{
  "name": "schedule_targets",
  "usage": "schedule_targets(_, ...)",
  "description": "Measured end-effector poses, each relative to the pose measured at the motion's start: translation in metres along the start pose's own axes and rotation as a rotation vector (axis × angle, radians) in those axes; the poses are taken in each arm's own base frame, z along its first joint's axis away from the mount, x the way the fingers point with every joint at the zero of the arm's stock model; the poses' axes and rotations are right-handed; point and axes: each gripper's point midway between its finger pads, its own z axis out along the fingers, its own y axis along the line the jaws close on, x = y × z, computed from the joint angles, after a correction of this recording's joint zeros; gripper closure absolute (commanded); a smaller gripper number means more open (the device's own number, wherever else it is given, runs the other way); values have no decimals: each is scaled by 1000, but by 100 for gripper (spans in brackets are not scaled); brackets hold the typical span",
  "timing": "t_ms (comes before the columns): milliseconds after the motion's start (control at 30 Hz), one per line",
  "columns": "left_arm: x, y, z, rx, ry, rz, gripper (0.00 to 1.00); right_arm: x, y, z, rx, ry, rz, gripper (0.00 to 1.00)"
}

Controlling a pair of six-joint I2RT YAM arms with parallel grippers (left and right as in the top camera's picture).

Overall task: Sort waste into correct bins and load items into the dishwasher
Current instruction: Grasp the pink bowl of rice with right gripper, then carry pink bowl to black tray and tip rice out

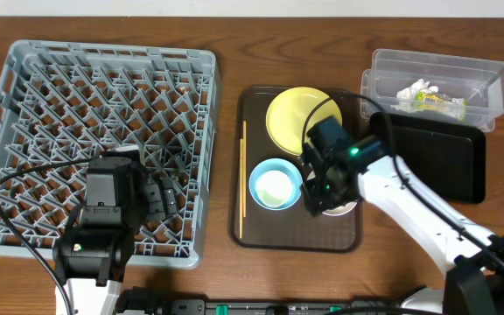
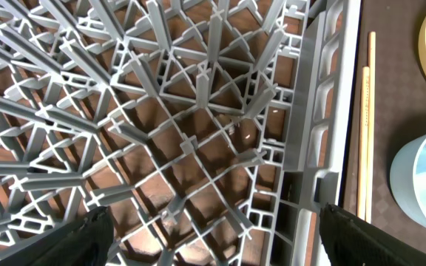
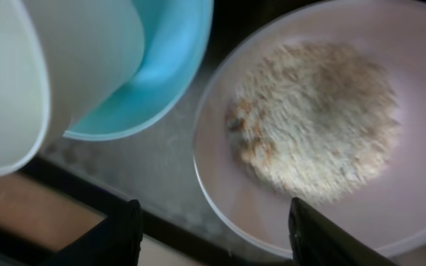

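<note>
Crumbs lie in a heap in the white bowl, right under the right pincer. Its fingers are wide apart and hold nothing. Just beside that bowl is the blue bowl, with the white cup in it. Both bowls sit on the brown tray. The yellow plate is on it too, and the chopsticks lie along its left side. The left pincer hangs over the grey rack, fingers apart, with nothing in them. Tissue and a wrapper lie in the clear tub. The black tray lies just beside the tub on the worktop.
</note>
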Motion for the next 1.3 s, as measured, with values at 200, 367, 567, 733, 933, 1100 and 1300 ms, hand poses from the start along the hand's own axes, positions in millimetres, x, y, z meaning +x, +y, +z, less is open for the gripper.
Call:
schedule_targets(200, 0, 0, 0, 0, 0, 0, 9, 6, 4, 22, 26, -21, 2, 53)
schedule_targets(367, 0, 0, 0, 0, 0, 0, 9, 5, -2, 30, 73, -50, 58, 64)
schedule_targets(567, 0, 0, 0, 0, 0, 0, 9, 8, -8, 40, 91, -70, 91, 80)
schedule_targets(733, 0, 0, 0, 0, 0, 0, 9, 10, -10, 45, 97, -74, 100, 85)
schedule_targets(933, 0, 0, 0, 0, 0, 0, 9, 2, -7, 44, 92, -109, 87, 99)
schedule_targets(1100, 0, 0, 0, 0, 0, 0, 9, -3, -8, 39, 105, -126, 100, 99)
schedule_targets(1300, 0, 0, 0, 0, 0, 0, 9, -6, -9, 24, 106, -109, 126, 99)
